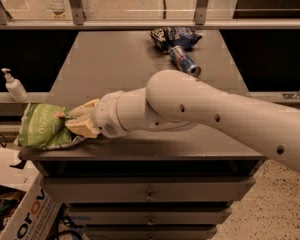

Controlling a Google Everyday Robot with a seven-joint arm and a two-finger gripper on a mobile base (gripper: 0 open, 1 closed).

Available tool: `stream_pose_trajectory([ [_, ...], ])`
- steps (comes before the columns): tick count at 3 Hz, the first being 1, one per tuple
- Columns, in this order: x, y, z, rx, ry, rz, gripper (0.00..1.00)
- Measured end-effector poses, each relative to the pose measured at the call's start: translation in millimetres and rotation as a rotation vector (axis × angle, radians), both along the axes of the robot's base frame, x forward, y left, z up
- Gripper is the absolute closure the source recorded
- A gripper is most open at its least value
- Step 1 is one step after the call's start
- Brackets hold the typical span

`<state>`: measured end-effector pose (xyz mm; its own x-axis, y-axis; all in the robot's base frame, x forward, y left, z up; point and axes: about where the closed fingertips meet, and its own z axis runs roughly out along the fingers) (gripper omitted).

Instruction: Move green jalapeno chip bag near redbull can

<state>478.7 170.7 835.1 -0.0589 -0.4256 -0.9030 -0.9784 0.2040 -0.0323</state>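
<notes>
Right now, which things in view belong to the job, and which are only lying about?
Job: green jalapeno chip bag, front-left; redbull can, at the back; gripper, at the bag's right end.
Lying about: dark blue chip bag; pump bottle; cardboard box.

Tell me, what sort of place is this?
Probably a lab or office workroom: a grey drawer cabinet, a pump bottle on a side ledge, and a cardboard box on the floor. The claw is at the green chip bag on the cabinet's near corner.
</notes>
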Motion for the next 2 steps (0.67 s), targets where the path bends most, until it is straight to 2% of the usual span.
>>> stream_pose_trajectory([
  [1,0.7,-2.2,0.9,0.000,-0.002,-0.003,1.00],
  [2,0.7,-2.3,1.4,0.000,-0.002,-0.003,1.00],
])
